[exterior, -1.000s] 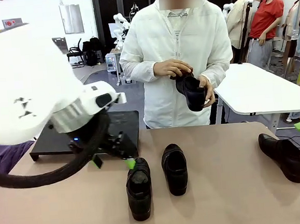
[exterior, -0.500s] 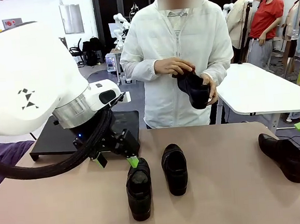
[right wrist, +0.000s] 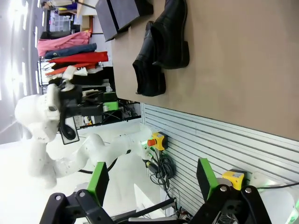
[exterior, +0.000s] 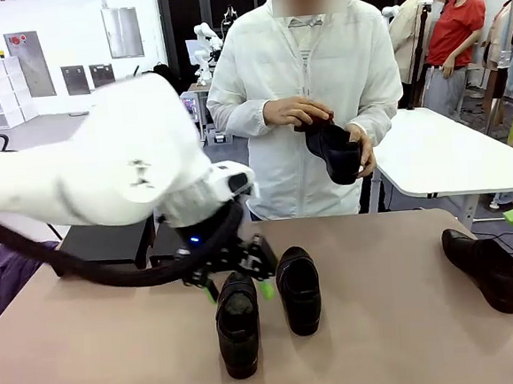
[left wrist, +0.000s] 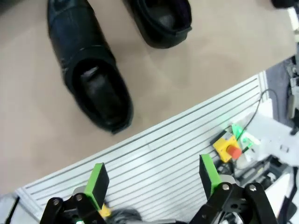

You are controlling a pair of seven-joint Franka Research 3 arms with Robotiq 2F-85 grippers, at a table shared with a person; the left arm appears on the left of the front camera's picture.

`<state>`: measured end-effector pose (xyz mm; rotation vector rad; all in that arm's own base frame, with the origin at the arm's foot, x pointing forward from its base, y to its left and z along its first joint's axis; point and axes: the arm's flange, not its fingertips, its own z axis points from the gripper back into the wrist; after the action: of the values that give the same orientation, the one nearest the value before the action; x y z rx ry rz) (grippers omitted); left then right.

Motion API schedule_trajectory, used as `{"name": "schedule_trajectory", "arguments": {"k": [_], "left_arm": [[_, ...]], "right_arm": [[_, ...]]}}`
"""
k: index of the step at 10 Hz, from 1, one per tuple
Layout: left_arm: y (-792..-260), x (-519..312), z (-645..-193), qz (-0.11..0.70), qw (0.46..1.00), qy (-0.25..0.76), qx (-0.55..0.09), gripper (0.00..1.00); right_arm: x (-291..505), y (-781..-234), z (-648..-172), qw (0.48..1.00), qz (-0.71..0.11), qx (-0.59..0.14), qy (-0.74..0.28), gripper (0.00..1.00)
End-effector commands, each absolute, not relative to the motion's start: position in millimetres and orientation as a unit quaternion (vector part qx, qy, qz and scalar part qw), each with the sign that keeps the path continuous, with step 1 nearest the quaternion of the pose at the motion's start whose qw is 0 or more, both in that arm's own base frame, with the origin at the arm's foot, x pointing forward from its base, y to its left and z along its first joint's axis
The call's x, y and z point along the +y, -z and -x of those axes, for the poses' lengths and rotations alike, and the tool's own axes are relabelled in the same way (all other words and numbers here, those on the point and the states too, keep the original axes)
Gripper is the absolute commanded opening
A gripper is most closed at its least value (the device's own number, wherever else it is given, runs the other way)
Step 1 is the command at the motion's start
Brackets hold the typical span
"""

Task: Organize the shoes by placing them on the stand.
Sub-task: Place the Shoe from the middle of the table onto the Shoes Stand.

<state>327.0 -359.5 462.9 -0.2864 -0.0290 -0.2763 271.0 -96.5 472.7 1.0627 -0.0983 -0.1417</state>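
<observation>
The left tool (exterior: 239,289) is spread wide with nothing between its green pads (left wrist: 98,179). In the front view the two pads sit on either side of the toe end of a glossy black leather slip-on shoe (exterior: 238,329). The left wrist view puts that same shoe (left wrist: 91,74) well ahead of the fingertips, so they don't touch it. It lies flat on the tan desk (exterior: 384,342), toe pointing toward the person.

Just to the tool's right is a second identical black shoe (exterior: 299,291), parallel to the first and near it but not touching. The left wrist view catches its open heel end (left wrist: 161,21) too, and the desk's white ribbed edge panel (left wrist: 163,154) with a yellow box with a red button (left wrist: 227,148) on it.

Behind the tool and off to its left, partly hidden by the white arm, is the low matte-black flat stand (exterior: 109,244), with no shoe showing on its visible part. Well away to the tool's right, a third black shoe (exterior: 487,269) lies angled near the desk's edge.

Farther out, past the desk, a person in a white jacket holds the fourth black shoe (exterior: 334,155) in both hands at chest height.

The right tool (right wrist: 152,179) is also wide and empty, with the stand (right wrist: 121,14) far ahead of it.
</observation>
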Motion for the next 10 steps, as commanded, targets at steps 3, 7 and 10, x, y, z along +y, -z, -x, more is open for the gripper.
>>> {"name": "schedule_trajectory", "arguments": {"k": [3, 7, 10], "left_arm": [[-418.7, -398.3, -363.5, 0.135, 0.988, 0.066, -0.022, 1.0], [-377.9, -398.4, -372.1, 0.109, 0.992, 0.058, 0.002, 1.0], [-359.4, -397.5, -382.1, 0.097, 0.994, 0.052, -0.011, 1.0]], "right_arm": [[-101.4, -473.0, -268.6, 0.862, -0.502, -0.048, 0.054, 1.0], [-101.4, -473.0, -268.6, 0.862, -0.502, -0.048, 0.054, 1.0], [-101.4, -473.0, -268.6, 0.862, -0.502, -0.048, 0.054, 1.0]]}}
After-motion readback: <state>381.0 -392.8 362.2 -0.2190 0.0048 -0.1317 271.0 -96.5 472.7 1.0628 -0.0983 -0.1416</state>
